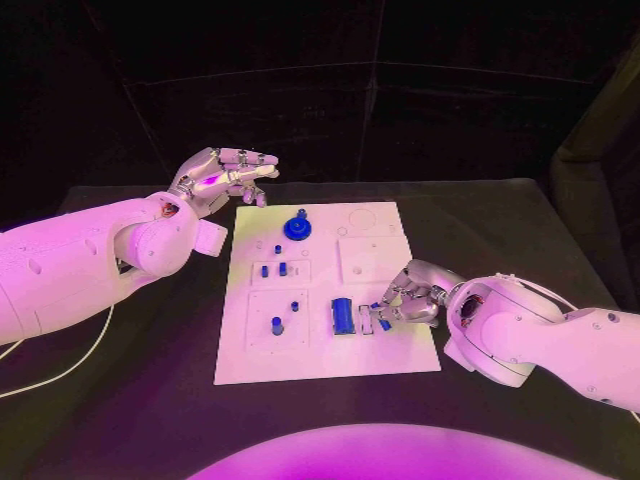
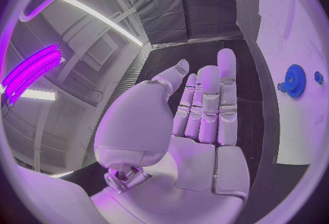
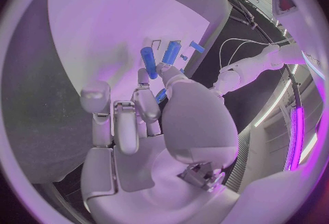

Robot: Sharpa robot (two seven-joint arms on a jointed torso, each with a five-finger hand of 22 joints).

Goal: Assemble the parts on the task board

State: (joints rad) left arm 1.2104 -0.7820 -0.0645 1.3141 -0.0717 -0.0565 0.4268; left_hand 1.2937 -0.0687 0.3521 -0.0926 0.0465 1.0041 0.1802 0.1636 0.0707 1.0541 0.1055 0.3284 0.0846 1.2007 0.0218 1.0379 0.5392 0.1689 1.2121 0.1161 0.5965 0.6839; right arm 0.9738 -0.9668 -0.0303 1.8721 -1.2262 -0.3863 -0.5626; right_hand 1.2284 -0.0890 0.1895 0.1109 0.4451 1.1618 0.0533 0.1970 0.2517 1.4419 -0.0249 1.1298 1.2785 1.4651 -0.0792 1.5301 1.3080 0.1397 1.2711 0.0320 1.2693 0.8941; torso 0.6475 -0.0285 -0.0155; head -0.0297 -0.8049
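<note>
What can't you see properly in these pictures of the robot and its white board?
- Head view: whether the right hand grips a blue part; its fingers cover that spot on the task board.
- Right wrist view: the thumb hides a blue piece under the hand.
- Head view: the small blue parts are too tiny to tell their shape.
- Left wrist view: the blue gear sits at the rim, its surroundings cut off.

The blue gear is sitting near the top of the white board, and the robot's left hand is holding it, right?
Not quite. The blue gear does sit near the top of the white board, but the left hand holds nothing. The head view shows it raised beside the board, apart from the gear.
</note>
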